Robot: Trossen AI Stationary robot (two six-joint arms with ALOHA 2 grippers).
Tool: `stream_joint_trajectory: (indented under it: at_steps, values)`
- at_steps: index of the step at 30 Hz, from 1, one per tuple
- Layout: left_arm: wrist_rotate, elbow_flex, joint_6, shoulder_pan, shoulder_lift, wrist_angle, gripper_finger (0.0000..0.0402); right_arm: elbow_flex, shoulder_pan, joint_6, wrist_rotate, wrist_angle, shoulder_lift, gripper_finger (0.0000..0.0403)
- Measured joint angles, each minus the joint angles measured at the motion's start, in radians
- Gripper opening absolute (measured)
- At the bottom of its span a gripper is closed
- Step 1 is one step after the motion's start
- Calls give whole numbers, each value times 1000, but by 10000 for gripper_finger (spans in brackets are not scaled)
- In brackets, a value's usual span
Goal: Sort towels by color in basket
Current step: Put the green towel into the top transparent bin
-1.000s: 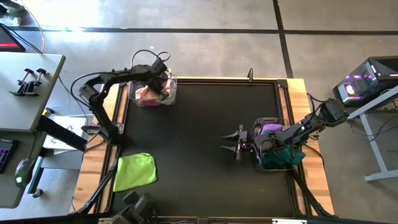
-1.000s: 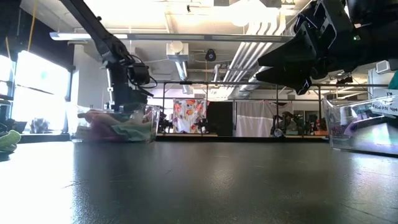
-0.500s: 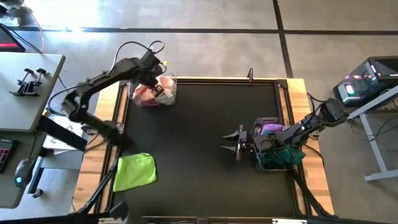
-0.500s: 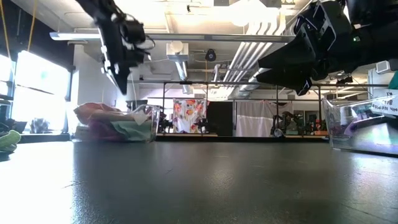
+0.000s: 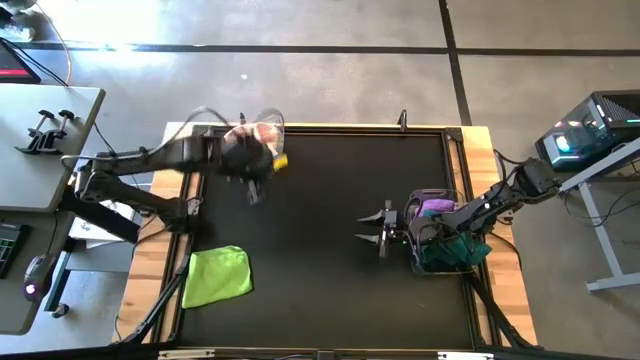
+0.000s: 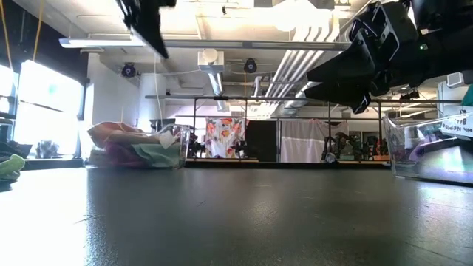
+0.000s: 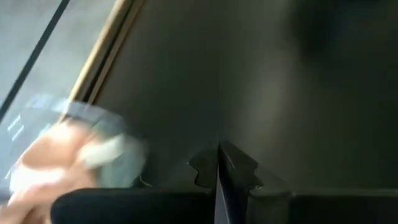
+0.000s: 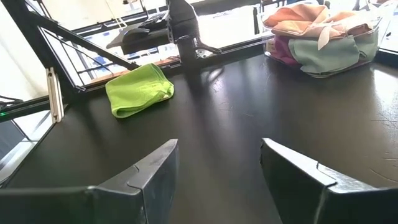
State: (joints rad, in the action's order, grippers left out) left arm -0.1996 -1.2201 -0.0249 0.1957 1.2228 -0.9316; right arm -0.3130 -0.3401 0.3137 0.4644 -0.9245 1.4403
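My left gripper (image 5: 252, 190) (image 7: 217, 163) is shut and empty. It hangs high over the table's far left part, just on the near side of the clear left basket (image 5: 265, 133) (image 6: 137, 148). That basket holds peach, pink and mint towels (image 8: 320, 37). A lime green towel (image 5: 218, 275) (image 8: 140, 90) lies flat on the table near its near left corner. My right gripper (image 5: 368, 229) (image 8: 217, 152) is open and empty above the table, beside the right basket (image 5: 447, 245), which holds purple and dark teal towels.
The black mat (image 5: 320, 280) is bare between the two baskets and the lime towel. Its wooden rim (image 5: 160, 270) runs along the left side. The right arm stretches over the right basket from the table's right edge. Desks and equipment stand beyond both sides.
My left gripper has risen out of the left basket, holding nothing, and swung a short way toward the table's near edge; it is blurred from the motion. The towels in the left basket stay heaped there.
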Motion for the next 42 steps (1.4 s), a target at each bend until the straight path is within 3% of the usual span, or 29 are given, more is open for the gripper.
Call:
stream_joint_trajectory:
  at_steps: [7, 13, 28, 34, 42]
  values:
    - [-42, 0, -62, -377, 49, 133, 1, 0, 0, -5, 2, 0, 0, 220]
    - [-13, 0, -159, -602, 123, 126, 1, 0, 0, -8, 2, 0, 0, 220]
    - [252, 0, -922, -928, 377, -143, 8, 0, 0, -34, 2, 0, 0, 220]
    - [277, 8, -1227, -1030, 414, -320, 68, 0, 0, -53, 2, -7, 0, 220]
    - [359, 178, -1411, -1081, 391, -298, 205, 0, 0, -71, 2, -26, 0, 220]
